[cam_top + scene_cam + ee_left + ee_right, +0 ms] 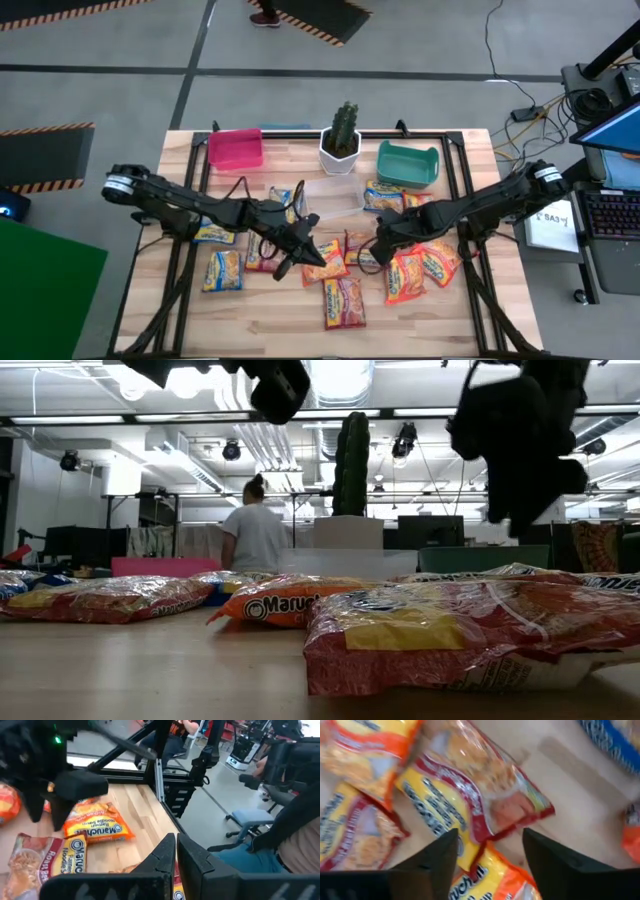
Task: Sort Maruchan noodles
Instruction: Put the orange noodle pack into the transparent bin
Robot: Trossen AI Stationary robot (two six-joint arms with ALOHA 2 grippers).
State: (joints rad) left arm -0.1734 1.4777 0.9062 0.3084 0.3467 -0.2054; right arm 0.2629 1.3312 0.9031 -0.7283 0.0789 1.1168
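Currently: right gripper (487, 852) fingers parted, empty, above overlapping Maruchan noodles (470, 795) mid-tabletop; may pinch two packets. Left gripper (176, 855) clenched, empty.

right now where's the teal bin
In the high view the teal bin sits at the table's far edge on the right side, just right of the potted cactus.

A wooden table (270, 320) carries scattered noodle packets (343, 302), three bins, a potted cactus.

Blurred packets (470, 795) beneath the right tool (487, 855) (edges cropped), flavour print too smeared to read
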